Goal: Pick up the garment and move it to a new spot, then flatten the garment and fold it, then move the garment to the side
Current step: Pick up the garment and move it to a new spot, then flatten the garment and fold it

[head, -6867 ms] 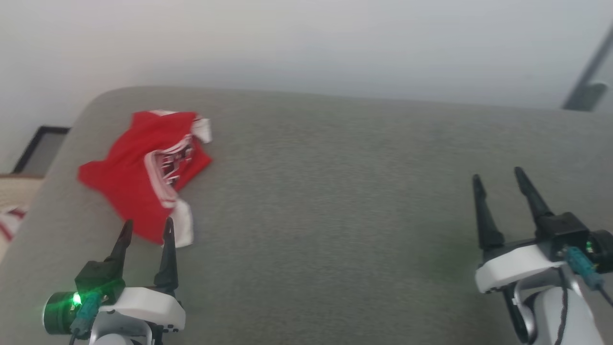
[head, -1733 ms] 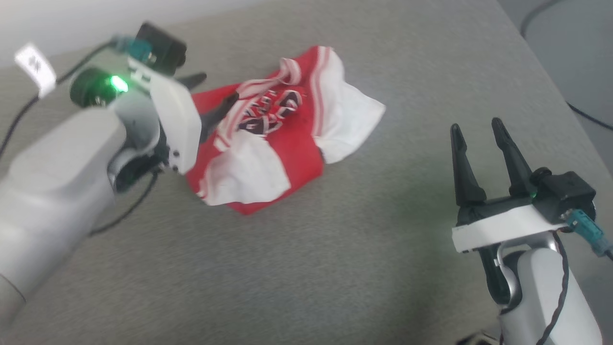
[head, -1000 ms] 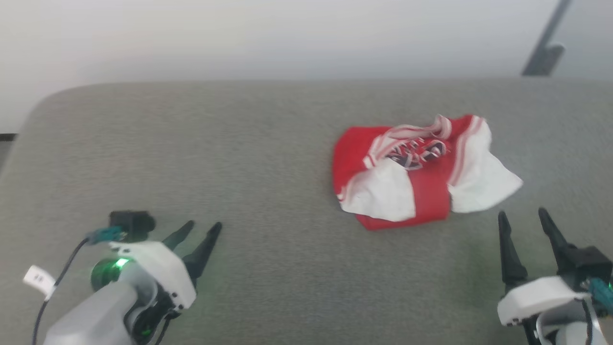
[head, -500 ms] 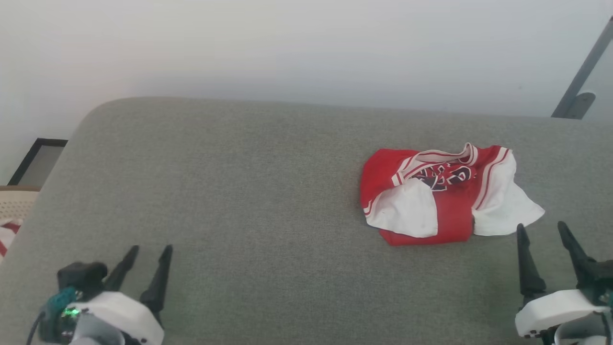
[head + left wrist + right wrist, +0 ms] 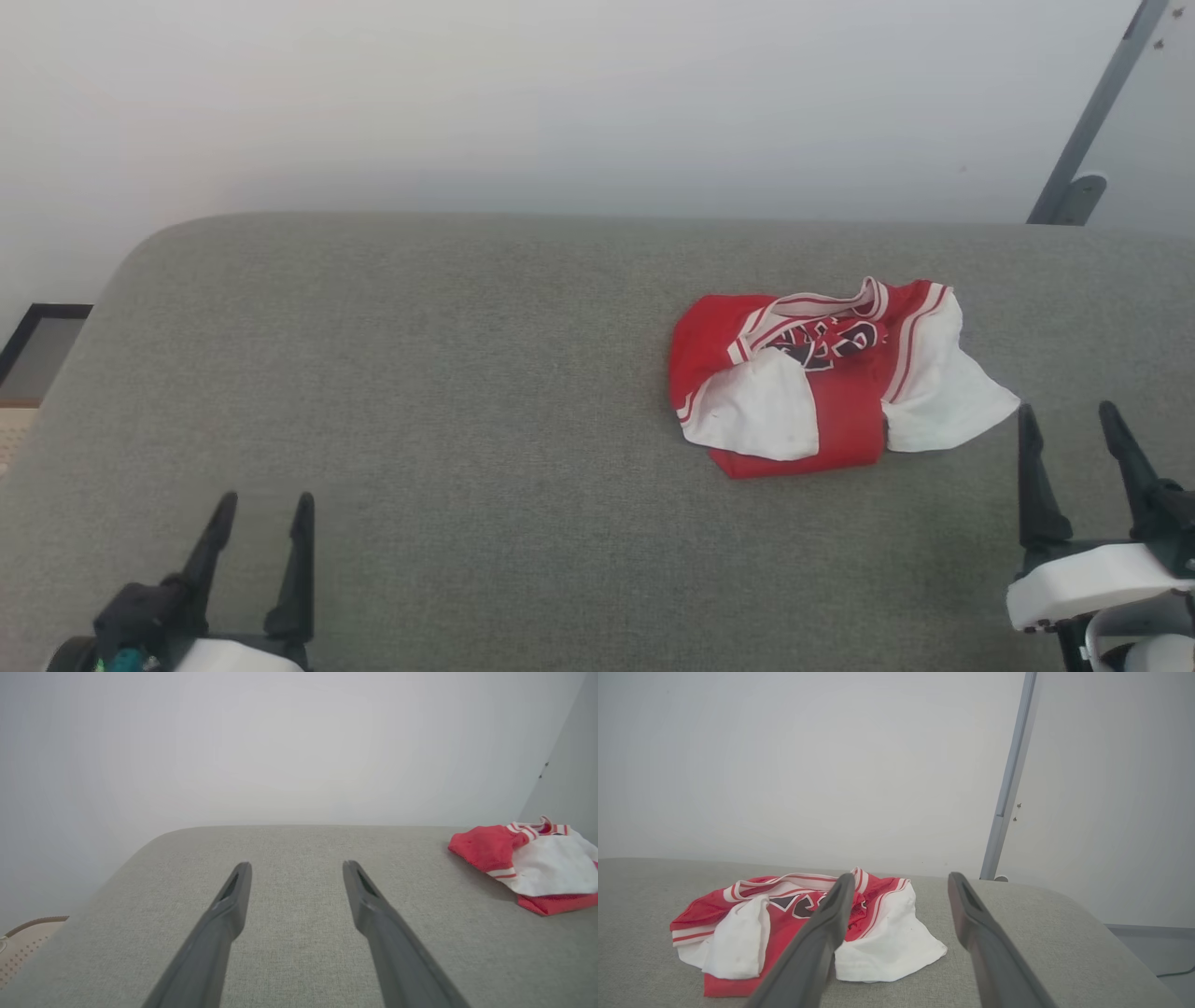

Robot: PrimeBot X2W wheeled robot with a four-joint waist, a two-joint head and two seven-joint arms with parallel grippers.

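While the garment is lying bunched toward the right end of the grey cushion, with left gripper and right gripper both hovering open and empty, its overlapping layers are likely inviting a multi-layer pinch.

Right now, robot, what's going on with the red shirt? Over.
Left gripper open, right gripper open, both empty. Garment crumpled on grey cushion, near right gripper, untouched. Nothing in the way.
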